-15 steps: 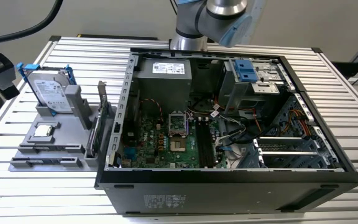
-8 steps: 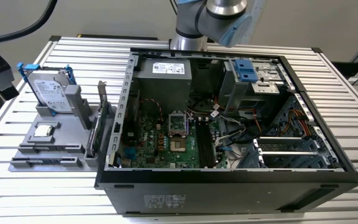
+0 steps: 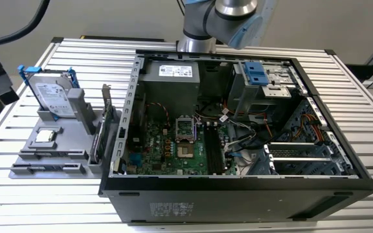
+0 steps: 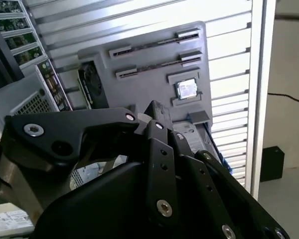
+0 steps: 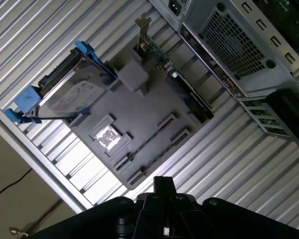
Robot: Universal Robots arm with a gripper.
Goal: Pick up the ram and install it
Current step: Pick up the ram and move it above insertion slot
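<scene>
Gripper [image 5: 162, 185] is closed. The thin dark green-black ram stick [image 3: 46, 168] sits edge-on in the grey plastic slotted holder [image 5: 149, 107]. It is barely discernible, with its long axis level along the exterior view's left-right.

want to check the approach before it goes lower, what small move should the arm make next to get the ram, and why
Probably a short, straight descent toward the long, thin dark ram stick, which sits edge-up in a slot of the flat grey plastic holder. In the first wrist view the black gripper hangs above that end of the holder, apart from the stick and carrying nothing that I can see.
</scene>
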